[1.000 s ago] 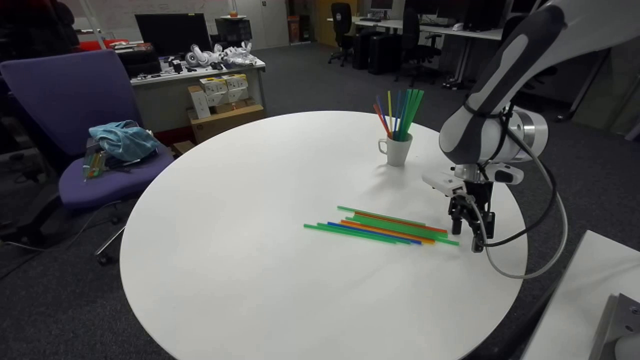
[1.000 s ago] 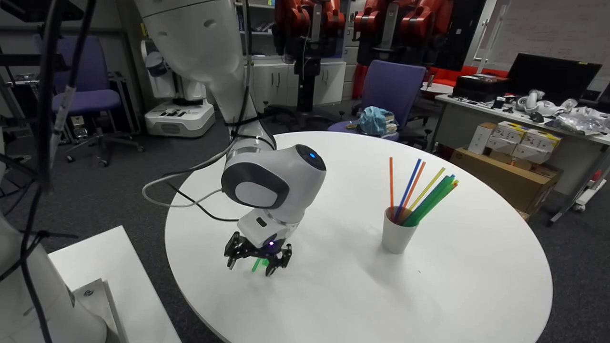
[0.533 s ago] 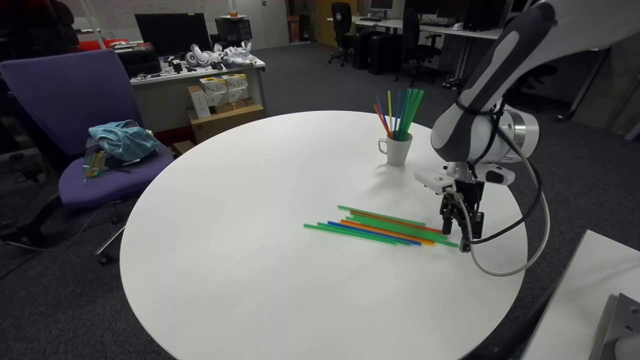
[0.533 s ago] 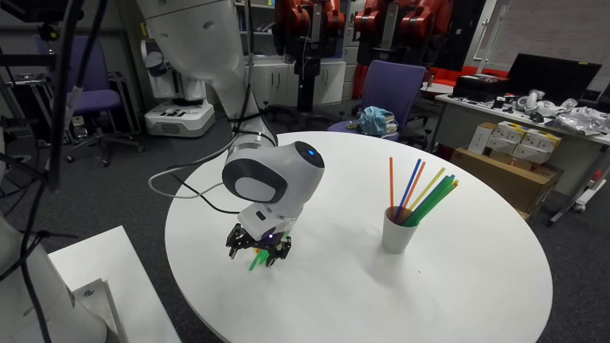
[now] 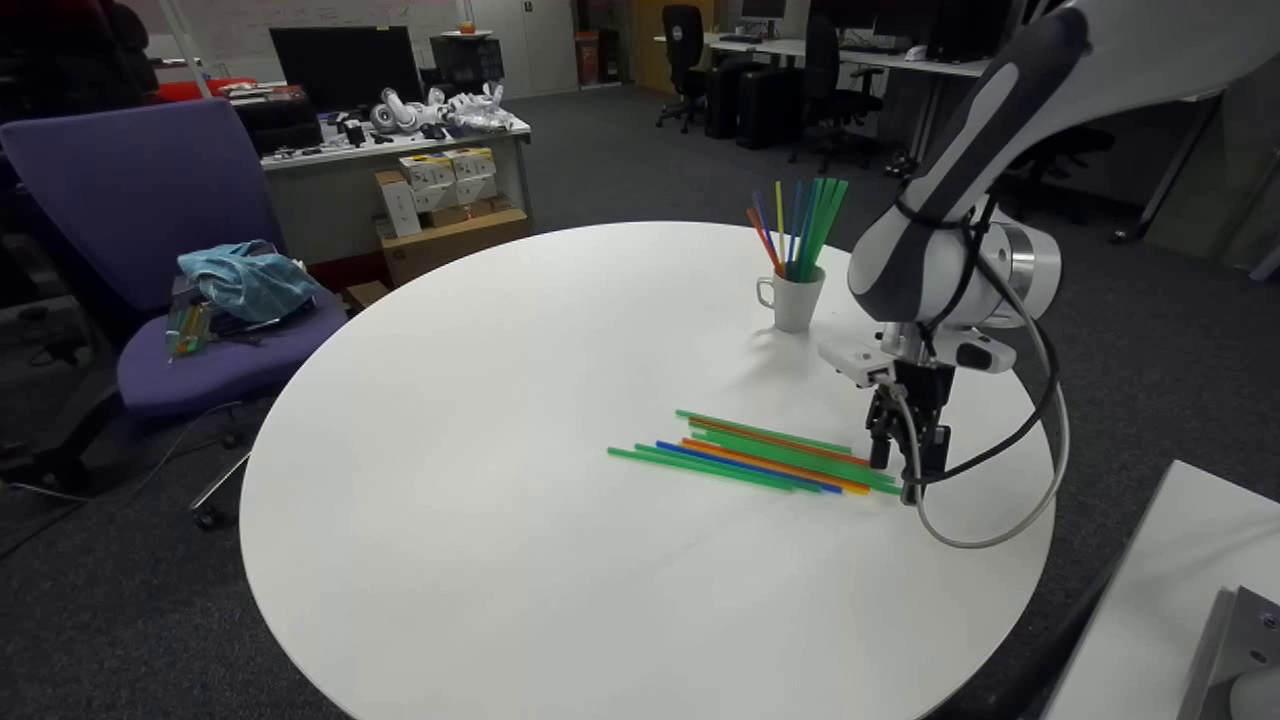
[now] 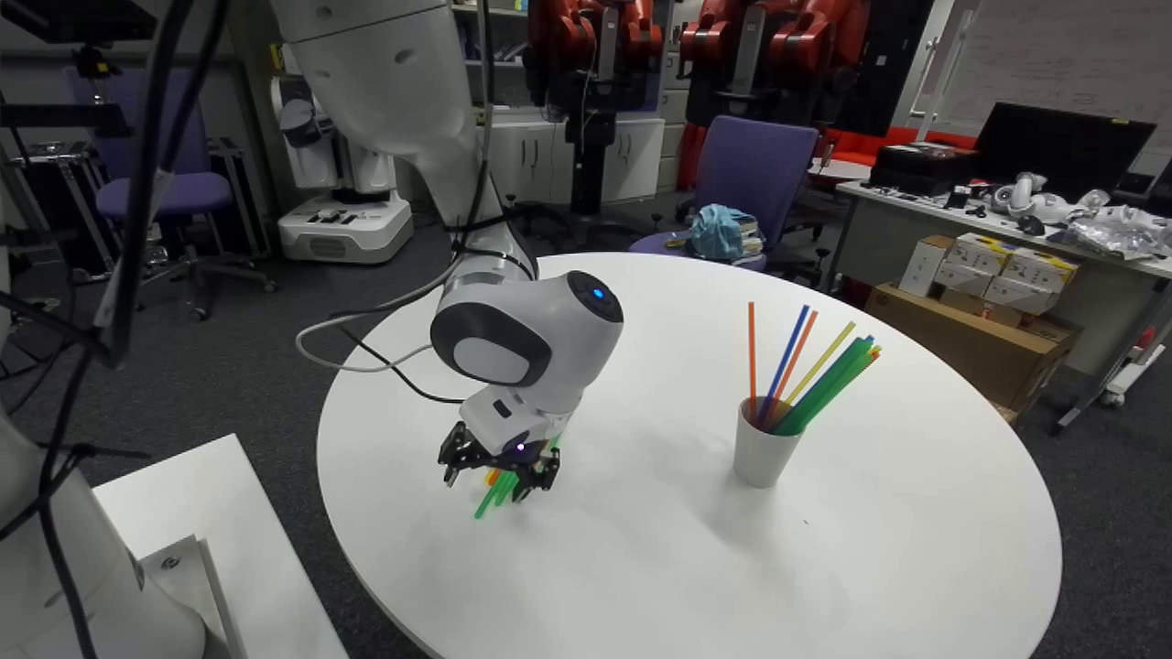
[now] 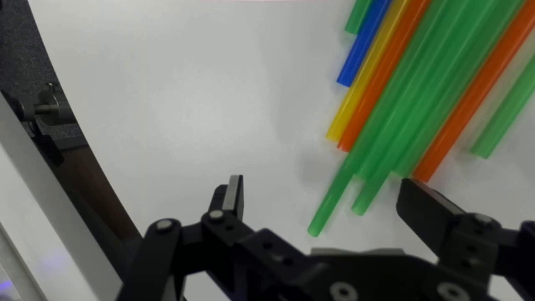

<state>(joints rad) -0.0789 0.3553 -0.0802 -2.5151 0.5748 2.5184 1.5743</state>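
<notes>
Green, blue, yellow and orange straws (image 5: 775, 456) lay flat on the round white table (image 5: 480, 480), off to the side of the white mug (image 5: 796, 305) and apart from it, in a nearly parallel bundle. Their long axis ran past the mug rather than toward it, one set of staggered ends pointing to the gripper (image 7: 322, 184) and the other set pointing away across the tabletop. The gripper, likewise off to the mug's side, had its jaws spread wide with nothing clasped; from the wrist, two green ends showed in the gap, and one finger (image 7: 422, 209) overlapped the tip of an orange straw, though contact could not be told. A grey cable loop (image 5: 966, 544) hung beside the gripper on the side away from the mug, partly covering it in an exterior view. More straws (image 6: 824, 389) leaned in the mug, their tops fanned out above its rim. Far from the mug, beyond the table's edge, a purple chair (image 5: 150, 190) carried a blue cloth (image 5: 245, 285). Counted on the table were one blue, one yellow and two orange straws, plus several greens too closely merged for a sure number; standing in the one mug were at least two orange, one blue and one yellow beside a green clump that could not be counted either
</notes>
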